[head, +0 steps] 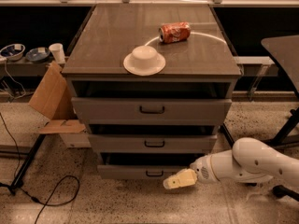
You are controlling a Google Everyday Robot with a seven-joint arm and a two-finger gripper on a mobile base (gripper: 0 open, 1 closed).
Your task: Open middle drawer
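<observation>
The middle drawer (152, 143) is the second of three stacked grey drawers in the cabinet, with a small black bar handle (154, 144) at its centre. It sits slightly proud, with a dark gap above it. My gripper (174, 181) hangs low, in front of the bottom drawer (135, 172) and a little right of its handle, below the middle drawer's handle. It touches nothing. The white arm (252, 164) reaches in from the right.
An upturned white bowl on a plate (144, 60) and a lying red soda can (174, 32) sit on the cabinet top. The top drawer (149, 109) is above. A cardboard box (52, 101) and a black cable (51, 195) lie left; a table leg (285, 129) stands right.
</observation>
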